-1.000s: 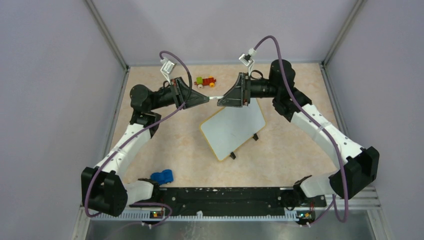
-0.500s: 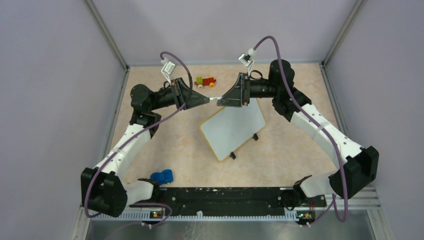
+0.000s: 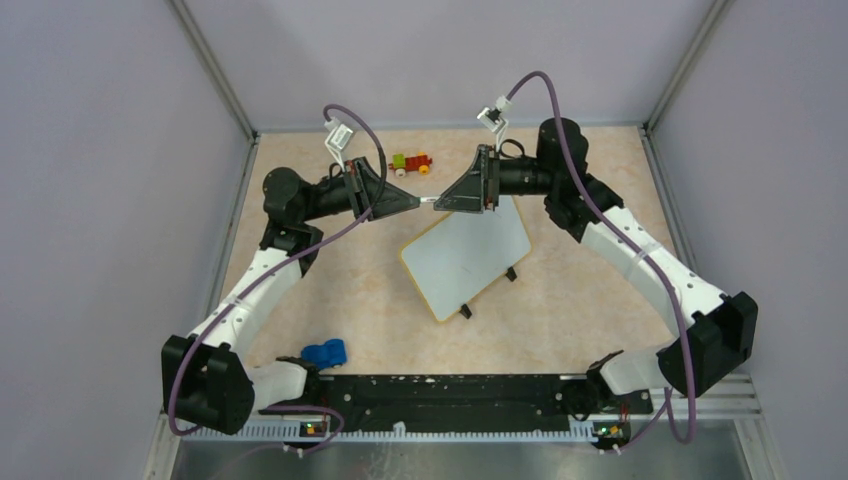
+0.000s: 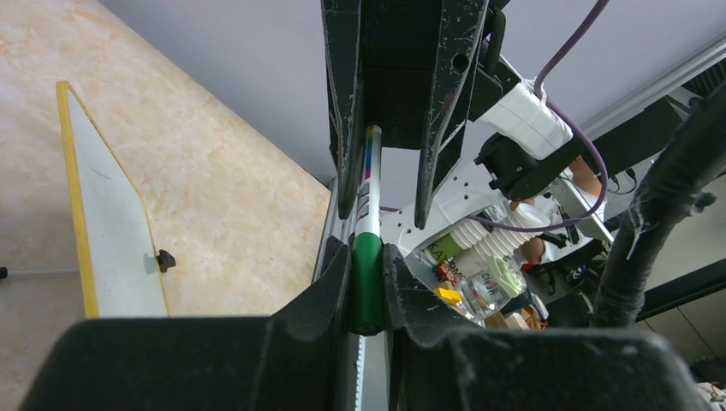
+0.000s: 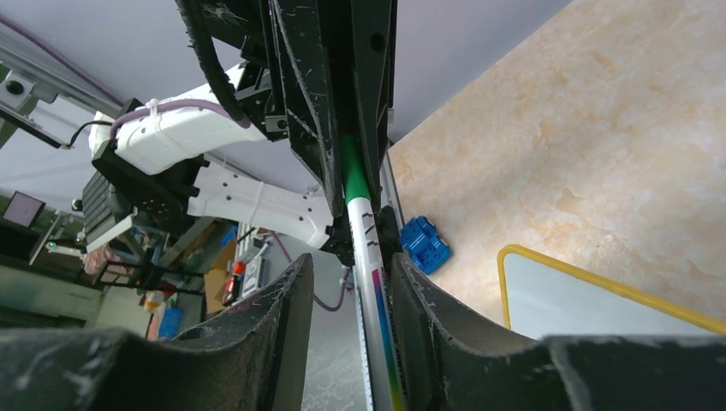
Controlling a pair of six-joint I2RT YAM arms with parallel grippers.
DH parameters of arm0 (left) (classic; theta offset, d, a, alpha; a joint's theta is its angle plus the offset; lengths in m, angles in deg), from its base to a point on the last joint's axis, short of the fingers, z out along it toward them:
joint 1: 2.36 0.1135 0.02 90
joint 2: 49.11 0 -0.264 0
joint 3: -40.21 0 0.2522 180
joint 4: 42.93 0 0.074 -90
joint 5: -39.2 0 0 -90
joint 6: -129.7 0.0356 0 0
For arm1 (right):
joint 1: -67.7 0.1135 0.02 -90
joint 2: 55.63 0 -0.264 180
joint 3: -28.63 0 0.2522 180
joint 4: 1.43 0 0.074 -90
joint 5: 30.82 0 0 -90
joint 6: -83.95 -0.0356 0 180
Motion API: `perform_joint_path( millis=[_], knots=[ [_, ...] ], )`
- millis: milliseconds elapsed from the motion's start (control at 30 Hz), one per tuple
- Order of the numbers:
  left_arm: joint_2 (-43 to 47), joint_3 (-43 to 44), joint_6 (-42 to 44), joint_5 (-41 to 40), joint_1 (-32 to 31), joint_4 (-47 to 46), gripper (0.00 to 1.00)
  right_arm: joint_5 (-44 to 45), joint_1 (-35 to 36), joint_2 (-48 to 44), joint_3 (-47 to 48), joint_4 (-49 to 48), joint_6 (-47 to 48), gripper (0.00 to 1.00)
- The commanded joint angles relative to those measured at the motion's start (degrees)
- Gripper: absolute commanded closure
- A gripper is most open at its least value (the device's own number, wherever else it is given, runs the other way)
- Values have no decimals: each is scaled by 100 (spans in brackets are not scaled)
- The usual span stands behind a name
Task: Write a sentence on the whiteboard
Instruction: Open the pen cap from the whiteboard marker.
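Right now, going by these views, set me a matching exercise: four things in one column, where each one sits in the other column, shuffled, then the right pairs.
Things:
1. whiteboard
2. marker
3. blue toy
4. red, yellow and green toy

Places:
A. near edge of the table, on the left side
B. far edge, close to the back wall
C. resting in the middle
D. held up in the air, off the surface

Pairs: 1-C, 2-D, 3-A, 4-B
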Motion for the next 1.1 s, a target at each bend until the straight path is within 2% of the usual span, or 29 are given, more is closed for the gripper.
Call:
perform_joint_path(
  millis=[0,867,967,1067],
  knots=[
    [131,78,144,-23,-15,0,100,-27,92,-13,289,-157,65,63],
    [37,-31,73,-36,-156,-111,100,-17,213,131,366,-142,99,68],
    [50,-73,92,-40,-156,-106,100,-14,213,122,356,-159,87,70],
    [64,-82,122,-32,-152,-82,100,-19,213,107,342,-167,91,77]
  ],
)
